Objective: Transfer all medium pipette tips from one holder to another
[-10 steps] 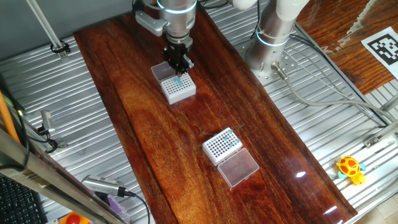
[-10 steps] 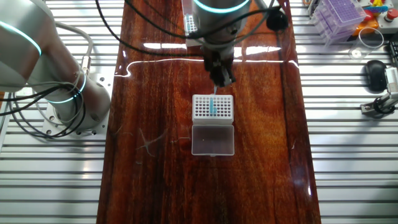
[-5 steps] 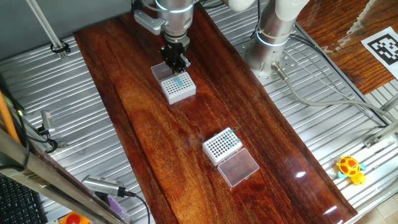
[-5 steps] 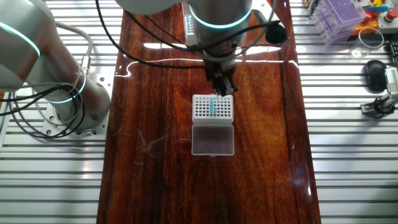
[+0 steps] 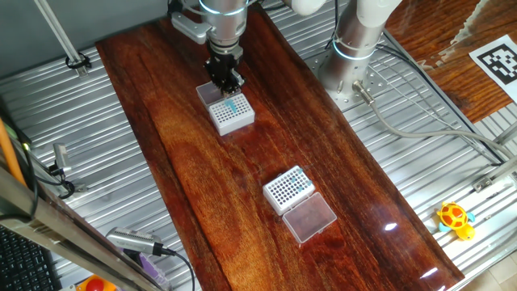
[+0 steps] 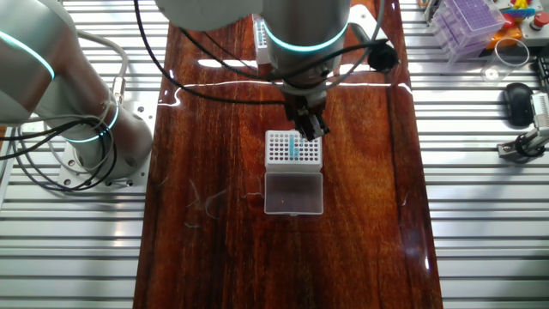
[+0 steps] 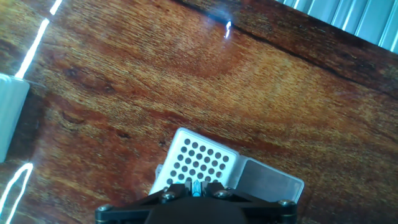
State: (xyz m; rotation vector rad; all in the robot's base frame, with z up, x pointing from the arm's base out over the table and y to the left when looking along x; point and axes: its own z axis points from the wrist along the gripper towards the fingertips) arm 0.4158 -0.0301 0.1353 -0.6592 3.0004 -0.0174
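A white rack (image 5: 233, 115) at the far end of the wooden table holds a short row of teal medium pipette tips (image 5: 233, 106); the same rack (image 6: 292, 148) and tips (image 6: 292, 148) show in the other fixed view. My gripper (image 5: 227, 82) hangs just above this rack, also seen from the other side (image 6: 308, 127). In the hand view my gripper (image 7: 197, 186) is shut on one teal tip (image 7: 197, 188). Beyond the fingertips a white rack (image 7: 200, 160) shows only dark empty holes. A second white rack (image 5: 288, 187) stands nearer the table's middle.
Clear lids lie open beside each rack (image 5: 310, 218) (image 6: 293, 191). The arm's base (image 5: 355, 48) stands on the metal bench at the right. A pale object (image 7: 9, 115) sits at the left edge of the hand view. A yellow toy (image 5: 455, 218) lies off the table.
My gripper has come down a little above the rack with the teal tips and shifted slightly toward the table's far end. The racks and lids have not moved.
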